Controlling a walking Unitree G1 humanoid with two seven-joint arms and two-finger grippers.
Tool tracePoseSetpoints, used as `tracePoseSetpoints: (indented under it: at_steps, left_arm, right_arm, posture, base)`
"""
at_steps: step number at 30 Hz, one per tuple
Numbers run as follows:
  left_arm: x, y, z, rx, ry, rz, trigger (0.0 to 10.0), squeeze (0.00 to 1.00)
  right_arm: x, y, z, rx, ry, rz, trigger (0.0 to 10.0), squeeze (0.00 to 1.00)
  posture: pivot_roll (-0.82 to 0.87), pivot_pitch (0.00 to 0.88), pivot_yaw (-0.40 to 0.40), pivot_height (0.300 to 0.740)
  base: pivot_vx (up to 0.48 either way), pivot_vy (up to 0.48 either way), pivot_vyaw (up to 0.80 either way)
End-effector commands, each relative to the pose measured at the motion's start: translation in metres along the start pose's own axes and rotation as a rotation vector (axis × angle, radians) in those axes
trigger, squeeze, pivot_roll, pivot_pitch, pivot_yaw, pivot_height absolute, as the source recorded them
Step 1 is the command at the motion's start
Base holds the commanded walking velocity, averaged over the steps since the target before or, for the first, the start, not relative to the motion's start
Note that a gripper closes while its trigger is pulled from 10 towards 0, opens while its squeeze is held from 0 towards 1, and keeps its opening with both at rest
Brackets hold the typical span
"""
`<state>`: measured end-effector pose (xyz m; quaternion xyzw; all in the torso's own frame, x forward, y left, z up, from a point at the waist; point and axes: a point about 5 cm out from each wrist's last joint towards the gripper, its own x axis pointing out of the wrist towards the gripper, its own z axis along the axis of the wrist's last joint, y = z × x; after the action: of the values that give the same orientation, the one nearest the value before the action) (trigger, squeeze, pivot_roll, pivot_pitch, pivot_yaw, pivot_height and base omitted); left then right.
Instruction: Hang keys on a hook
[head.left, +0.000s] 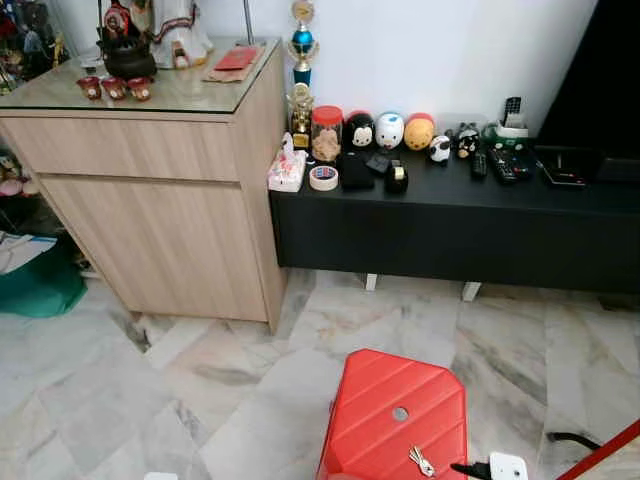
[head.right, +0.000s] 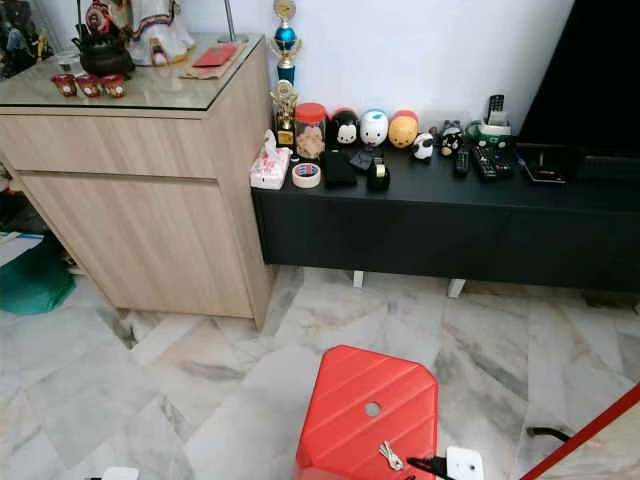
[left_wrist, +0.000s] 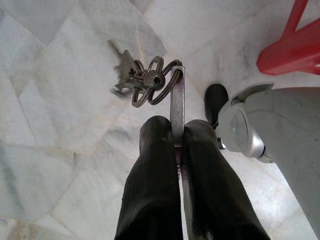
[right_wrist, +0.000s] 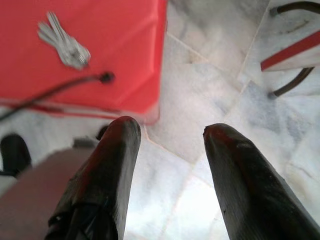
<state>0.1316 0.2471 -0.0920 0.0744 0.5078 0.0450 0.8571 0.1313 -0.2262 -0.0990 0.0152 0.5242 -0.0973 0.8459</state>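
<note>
left gripper (left_wrist: 177, 132): jaws closed on a flat metal strip, from whose far end hangs a ring with a bunch of keys (left_wrist: 140, 77). strip runs in line with the jaws, straight out past the fingertips; keys dangle off its tip, above the marble floor (left_wrist: 60, 125), slightly blurred, probably swinging. long axis of the held assembly: same as the jaw axis.

right gripper (right_wrist: 172, 137): jaws wide apart, holding nothing, poised over the floor just beside the edge of the red stool (head.left: 395, 415). a second set of keys (head.left: 421, 461) lies flat on the stool top near its front edge, next to a black cable (right_wrist: 55, 92).

no hook identifiable in any view; cabinet (head.left: 150, 190) and low black table (head.left: 450, 225) stand ahead against the wall, table loaded with small ornaments. judged: carrying already done by the left arm, so the coming move depends on locating a hook and presenting the ring opening square to it, keys hanging clear below. risk: swinging keys missing the hook.
</note>
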Motion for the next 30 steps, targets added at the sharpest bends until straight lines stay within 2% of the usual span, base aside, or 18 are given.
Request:
tracePoseSetpoints:
  at_steps: [1, 10, 17, 30]
  left_arm:
    - [0.0, 0.0, -0.003, 0.009, 0.01, 0.002, 10.0, 0.0]
    - [-0.003, 0.007, -0.013, 0.012, 0.039, 0.009, 10.0, 0.0]
    - [-0.006, 0.014, -0.023, -0.006, 0.056, 0.006, 10.0, 0.0]
    - [-0.004, -0.005, -0.022, -0.003, 0.064, -0.023, 10.0, 0.0]
  right_arm:
    - [-0.001, -0.004, -0.002, -0.028, 0.01, 0.001, 10.0, 0.0]
    - [-0.001, -0.011, -0.001, -0.016, 0.01, -0.008, 10.0, 0.0]
    - [0.0, -0.004, 0.001, -0.007, 0.001, 0.0, 10.0, 0.0]
    - [0.0, -0.005, 0.004, -0.009, -0.006, -0.005, 10.0, 0.0]
  posture:
    - [0.05, 0.0, -0.008, 0.74]
    - [0.05, 0.0, -0.008, 0.74]
    - [0.05, 0.0, -0.004, 0.74]
    - [0.04, 0.0, -0.006, 0.74]
  base:
    - [0.0, 0.0, 0.0]
    - [0.0, 0.0, 0.0]
    - [0.0, 0.0, 0.0]
    - [-0.188, 0.0, 0.0]
